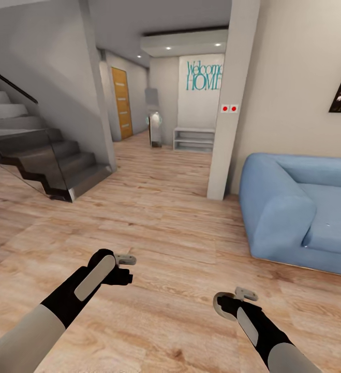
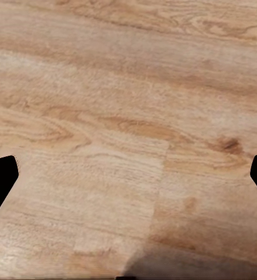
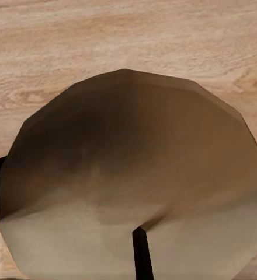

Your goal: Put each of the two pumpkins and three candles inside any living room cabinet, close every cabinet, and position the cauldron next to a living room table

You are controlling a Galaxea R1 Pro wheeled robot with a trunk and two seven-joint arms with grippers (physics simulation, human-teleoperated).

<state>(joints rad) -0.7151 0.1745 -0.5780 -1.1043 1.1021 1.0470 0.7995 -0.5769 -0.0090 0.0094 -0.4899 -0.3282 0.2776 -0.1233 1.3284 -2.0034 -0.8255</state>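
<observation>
Clamped in the right pincer (image 1: 233, 300), over bare floor (image 1: 170, 217) near the sofa (image 1: 294, 207), a candle (image 3: 134, 175) looks light, stiff, best held round its sides; left pincer (image 1: 124, 259) released.

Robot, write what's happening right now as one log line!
place: wood floor by blue sofa | left gripper: open, empty | right gripper: shut on candle | cabinet: unseen

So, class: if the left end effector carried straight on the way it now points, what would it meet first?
The light wood plank floor. The left wrist view shows bare planks between the open left end effector's fingertips; how far off is unclear.
</observation>
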